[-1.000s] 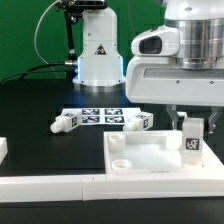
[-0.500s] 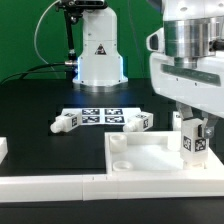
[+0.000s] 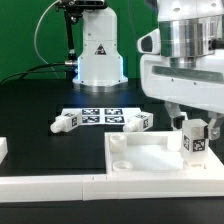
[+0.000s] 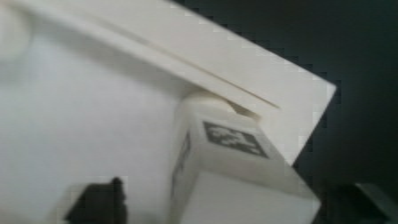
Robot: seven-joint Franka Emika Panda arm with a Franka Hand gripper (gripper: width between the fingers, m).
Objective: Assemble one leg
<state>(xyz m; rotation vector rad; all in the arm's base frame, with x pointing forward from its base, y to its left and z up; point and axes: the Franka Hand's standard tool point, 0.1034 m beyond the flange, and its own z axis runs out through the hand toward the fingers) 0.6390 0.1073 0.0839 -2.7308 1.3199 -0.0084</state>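
One leg (image 3: 196, 139), a stubby white block with a black-and-white tag, stands upright on the near corner of the large white panel (image 3: 150, 156), at the exterior view's right. My gripper (image 3: 195, 125) hangs straight over it, one finger on each side. In the wrist view the leg (image 4: 228, 160) stands between my two dark fingertips (image 4: 103, 202), with a gap on each side, so the gripper (image 4: 235, 203) is open and holds nothing. The panel (image 4: 89, 110) fills most of that view.
Two more legs (image 3: 65, 123) (image 3: 136, 122) lie on the black table next to the marker board (image 3: 100, 115). The robot's base (image 3: 100, 55) stands behind. A low white wall (image 3: 50, 186) runs along the front, with a white piece (image 3: 3, 150) at the left edge.
My hand has turned about its vertical axis over the leg. The leg stays upright on the panel corner, in the same spot.
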